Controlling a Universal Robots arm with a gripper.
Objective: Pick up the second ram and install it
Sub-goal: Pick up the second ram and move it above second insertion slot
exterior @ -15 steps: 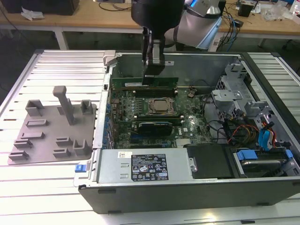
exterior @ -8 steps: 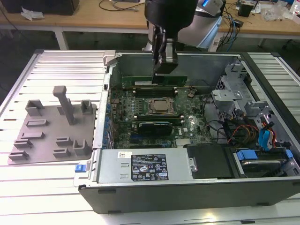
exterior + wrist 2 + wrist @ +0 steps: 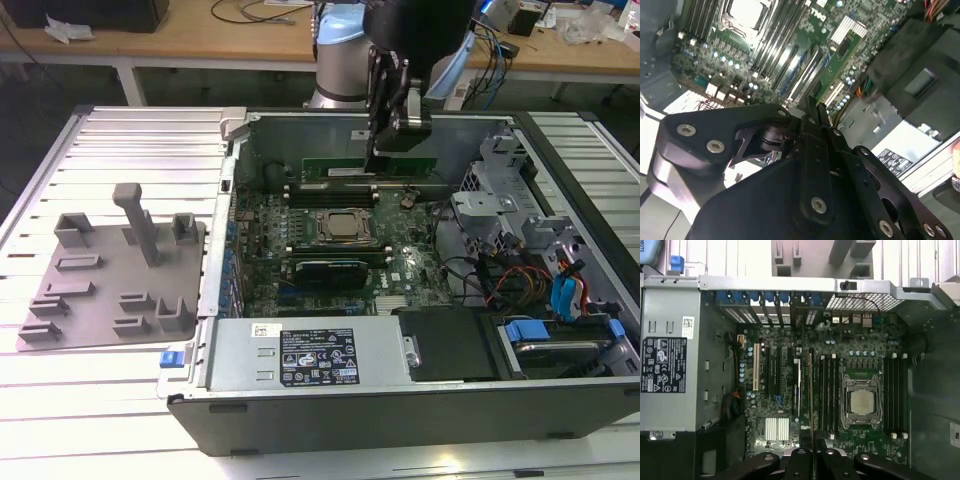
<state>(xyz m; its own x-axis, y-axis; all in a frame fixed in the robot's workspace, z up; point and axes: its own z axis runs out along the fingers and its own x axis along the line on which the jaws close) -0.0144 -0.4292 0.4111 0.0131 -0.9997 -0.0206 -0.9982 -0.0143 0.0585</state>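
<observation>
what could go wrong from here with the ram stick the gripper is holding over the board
Off-line seating: the thin green ram stick, clamped in the black gripper, hangs over the black memory slots; if it is not square to one slot, pushing down may bend it or chip the slot.
Sideways slip: the square silver processor sits right beside those slots and could be struck.

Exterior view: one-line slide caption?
Arm's tool grips the second ram over the motherboard inside the open computer case.
</observation>
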